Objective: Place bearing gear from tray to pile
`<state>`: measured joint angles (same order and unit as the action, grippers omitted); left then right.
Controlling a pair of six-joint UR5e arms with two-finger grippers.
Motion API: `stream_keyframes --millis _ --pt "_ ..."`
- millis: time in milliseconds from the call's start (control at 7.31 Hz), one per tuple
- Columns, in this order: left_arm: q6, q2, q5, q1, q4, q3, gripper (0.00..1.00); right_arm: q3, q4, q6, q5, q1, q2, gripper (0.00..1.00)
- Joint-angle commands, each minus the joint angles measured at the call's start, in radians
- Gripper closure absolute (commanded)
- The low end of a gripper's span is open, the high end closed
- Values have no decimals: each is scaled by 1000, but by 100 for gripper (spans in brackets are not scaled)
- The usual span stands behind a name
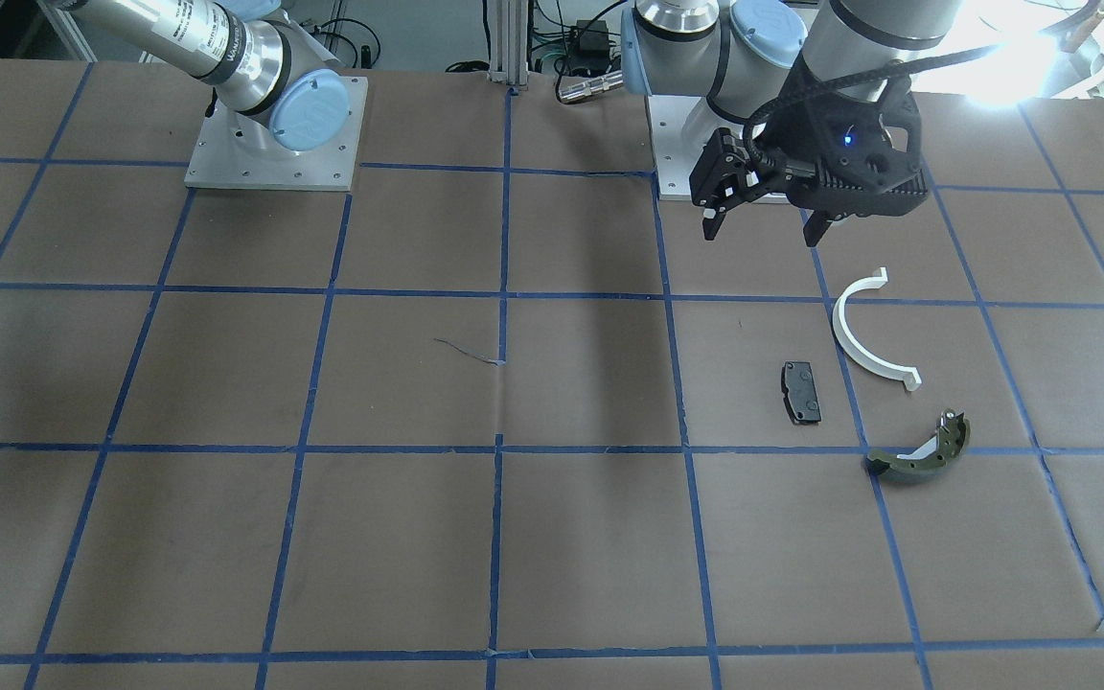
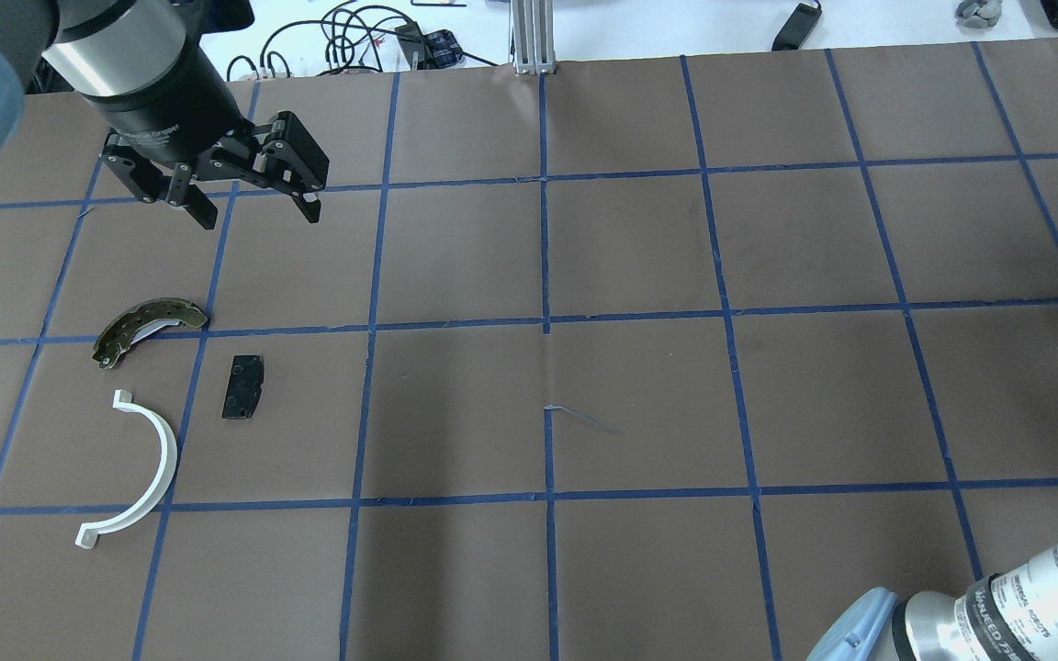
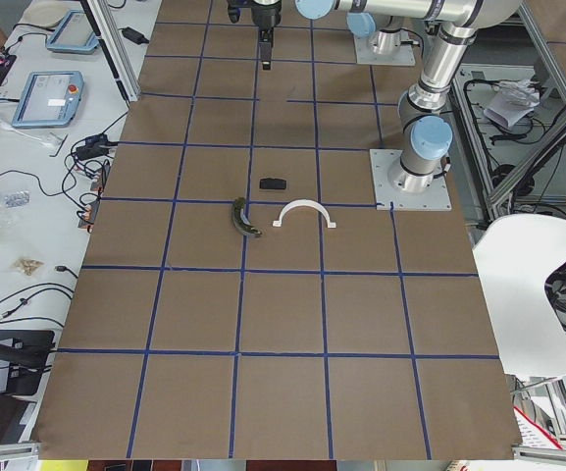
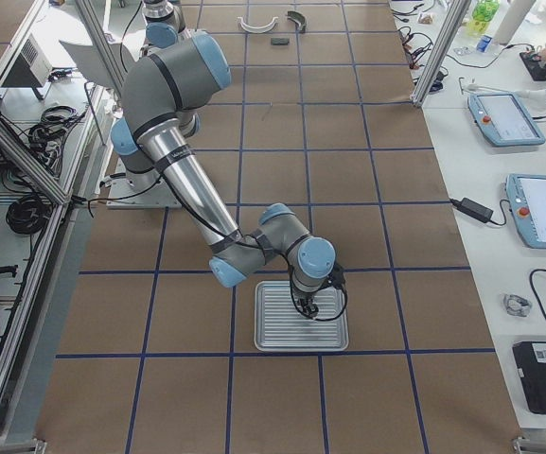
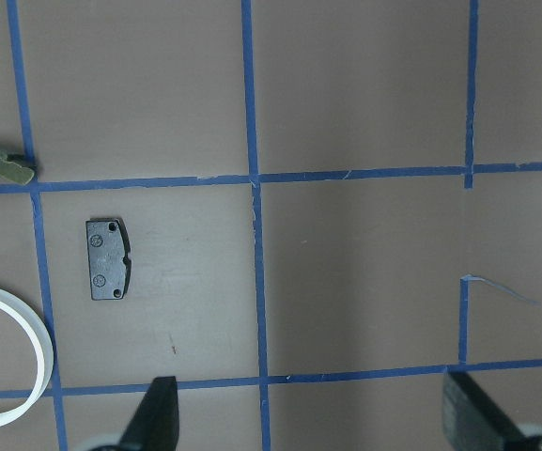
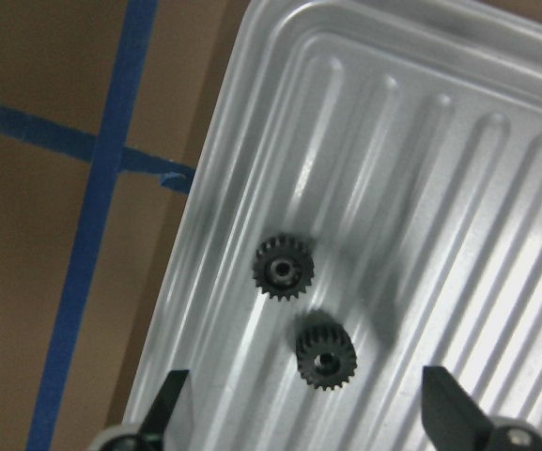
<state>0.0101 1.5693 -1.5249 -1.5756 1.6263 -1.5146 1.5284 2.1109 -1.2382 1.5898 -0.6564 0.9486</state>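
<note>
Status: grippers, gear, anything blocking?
Left gripper open, high above table. Right gripper open above tray. Two gears in tray, ungrasped. No obstruction visible.

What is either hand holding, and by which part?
Nothing. The left hand is open and empty above the table; the right hand is open over the tray, with both gears lying loose on it, ungrasped.

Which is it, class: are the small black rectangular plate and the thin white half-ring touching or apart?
Apart. The overhead exterior view shows bare brown table between the small black rectangular plate and the thin white half-ring.
</note>
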Motion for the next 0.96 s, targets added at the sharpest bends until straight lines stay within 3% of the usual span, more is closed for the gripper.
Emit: stream_keyframes --millis 0,137,274,411,684,821 --pt "-4 1 5 0 1 -1 0 -4 1 2 7 0 -8 26" --pt "-7 6 8 0 10 -3 0 -2 1 2 7 0 -10 39" --pt "2 12 -6 0 3 1 0 -2 1 3 10 0 -13 39" --pt "-1 9 -5 0 1 -1 0 -7 1 11 13 0 -16 47" --pt "4 11 -3 0 -3 1 0 -14 1 22 44 0 -17 76" --pt "-8 11 -3 0 -3 1 0 -14 -5 25 45 0 -17 86"
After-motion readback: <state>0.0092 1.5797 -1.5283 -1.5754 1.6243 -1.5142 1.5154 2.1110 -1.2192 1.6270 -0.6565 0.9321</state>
